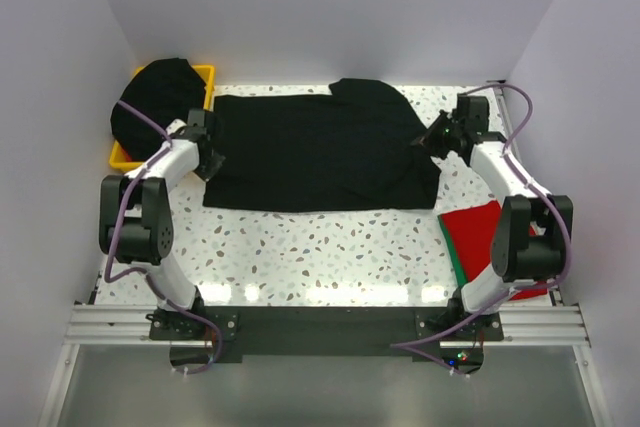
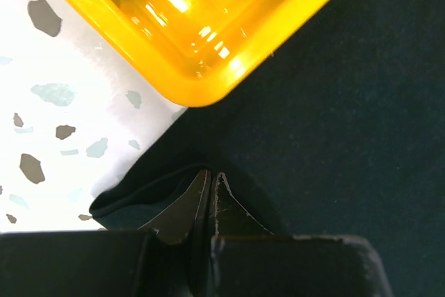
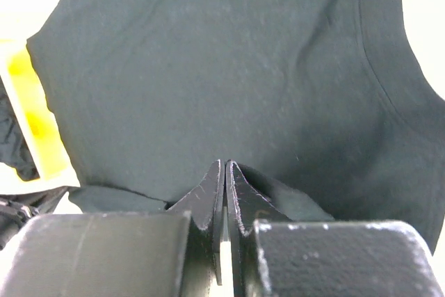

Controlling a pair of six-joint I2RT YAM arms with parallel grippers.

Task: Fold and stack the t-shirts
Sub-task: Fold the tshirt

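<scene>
A black t-shirt (image 1: 320, 152) lies spread across the far half of the table, with one part folded over at its far right. My left gripper (image 1: 207, 144) is at the shirt's left edge, shut on a pinched fold of it (image 2: 160, 193). My right gripper (image 1: 430, 137) is at the shirt's right edge, shut on a raised fold of the cloth (image 3: 278, 196). A red t-shirt (image 1: 478, 234) lies folded at the near right, partly under the right arm. More black shirts (image 1: 155, 102) are heaped in the bin.
A yellow plastic bin (image 1: 206, 80) stands at the far left corner, its rounded corner close to the left gripper (image 2: 201, 67). White walls enclose the table on three sides. Speckled tabletop (image 1: 320, 247) shows in front of the shirt.
</scene>
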